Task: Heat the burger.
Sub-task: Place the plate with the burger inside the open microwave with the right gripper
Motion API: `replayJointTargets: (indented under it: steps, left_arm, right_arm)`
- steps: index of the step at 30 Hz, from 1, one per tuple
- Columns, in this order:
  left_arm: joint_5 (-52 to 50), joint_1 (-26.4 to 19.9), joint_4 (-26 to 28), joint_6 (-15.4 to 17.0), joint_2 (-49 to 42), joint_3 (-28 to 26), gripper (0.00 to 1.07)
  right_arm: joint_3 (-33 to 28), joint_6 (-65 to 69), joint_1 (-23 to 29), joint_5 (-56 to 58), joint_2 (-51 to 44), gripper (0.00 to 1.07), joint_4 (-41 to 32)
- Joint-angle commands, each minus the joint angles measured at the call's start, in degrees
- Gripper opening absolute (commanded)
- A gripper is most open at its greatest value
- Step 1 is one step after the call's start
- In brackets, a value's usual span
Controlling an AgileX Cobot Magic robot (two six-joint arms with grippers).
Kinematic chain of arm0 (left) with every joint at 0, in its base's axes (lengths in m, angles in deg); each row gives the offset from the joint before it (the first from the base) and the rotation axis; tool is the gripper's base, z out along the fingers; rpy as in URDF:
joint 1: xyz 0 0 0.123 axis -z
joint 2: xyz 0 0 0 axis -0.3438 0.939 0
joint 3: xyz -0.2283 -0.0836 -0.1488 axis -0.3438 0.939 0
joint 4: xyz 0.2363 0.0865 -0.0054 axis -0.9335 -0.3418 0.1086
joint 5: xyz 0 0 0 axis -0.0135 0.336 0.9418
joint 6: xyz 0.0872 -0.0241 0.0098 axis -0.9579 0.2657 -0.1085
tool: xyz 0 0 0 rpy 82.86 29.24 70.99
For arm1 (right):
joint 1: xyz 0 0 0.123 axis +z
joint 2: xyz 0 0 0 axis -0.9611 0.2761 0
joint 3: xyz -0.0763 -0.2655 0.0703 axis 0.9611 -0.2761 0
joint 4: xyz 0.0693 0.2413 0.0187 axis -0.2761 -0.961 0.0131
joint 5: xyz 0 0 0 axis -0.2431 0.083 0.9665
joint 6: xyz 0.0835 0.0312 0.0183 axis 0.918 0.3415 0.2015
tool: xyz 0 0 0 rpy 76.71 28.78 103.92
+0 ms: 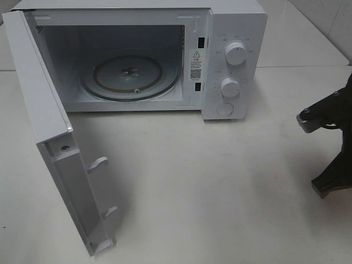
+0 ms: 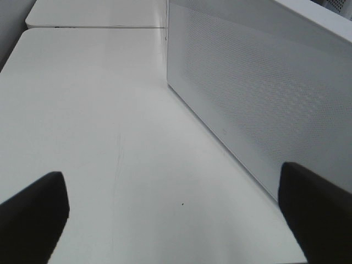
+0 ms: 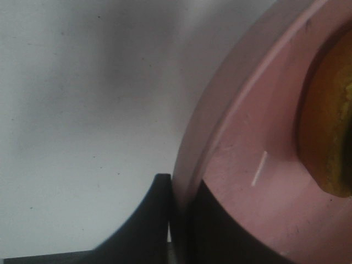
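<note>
Right wrist view: right gripper (image 3: 173,220) pinches the pink plate (image 3: 247,137) by its rim, sparing the burger (image 3: 330,110) lying on it. Microwave door (image 1: 49,126) open, glass turntable (image 1: 132,74) bare for loading; left gripper (image 2: 175,212) spread, holding nothing, beside the door.

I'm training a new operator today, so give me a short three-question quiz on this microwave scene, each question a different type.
1. True or false: the door of the microwave is closed.
2. Multiple choice: what is the right gripper clamped on? A) the rim of the pink plate; B) a microwave knob; C) nothing.
3. Fill in the blank: the burger sits on the ____.

Key: 1 false, the door stands wide open. 2 A. 3 plate.
</note>
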Motion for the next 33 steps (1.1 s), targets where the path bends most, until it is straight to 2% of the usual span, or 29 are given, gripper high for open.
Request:
replayJointTargets:
  steps: [1,14,19,22,24,27,33]
  left_arm:
    - [-0.17,-0.23,0.11,0.23,-0.46,0.23,0.98]
    - [-0.17,-0.23,0.11,0.23,-0.46,0.23,0.98]
    - [-0.17,-0.23,0.11,0.23,-0.46,0.23,0.98]
    - [-0.17,-0.23,0.11,0.23,-0.46,0.23,0.98]
    - [-0.17,-0.23,0.11,0.23,-0.46,0.23,0.98]
    - [-0.17,-0.23,0.11,0.23,-0.46,0.23,0.98]
    - [-0.17,-0.23,0.11,0.23,-0.46,0.23,0.98]
  right_arm:
    - [0.29,-0.29,3.67,2.01,-0.69,0.00,4.07]
    - [0.29,-0.40,12.95,1.09,-0.69,0.00,6.93]
    - [0.29,-0.40,18.91,1.03,-0.69,0.00,9.45]
    - [0.29,-0.57,19.88,1.03,-0.69,0.00,9.68]
    - [0.29,-1.55,23.09,0.97,-0.69,0.01,9.97]
    - [0.29,-1.78,24.01,0.97,-0.69,0.01,9.97]
    - [0.29,-3.09,29.56,1.03,-0.69,0.01,10.60]
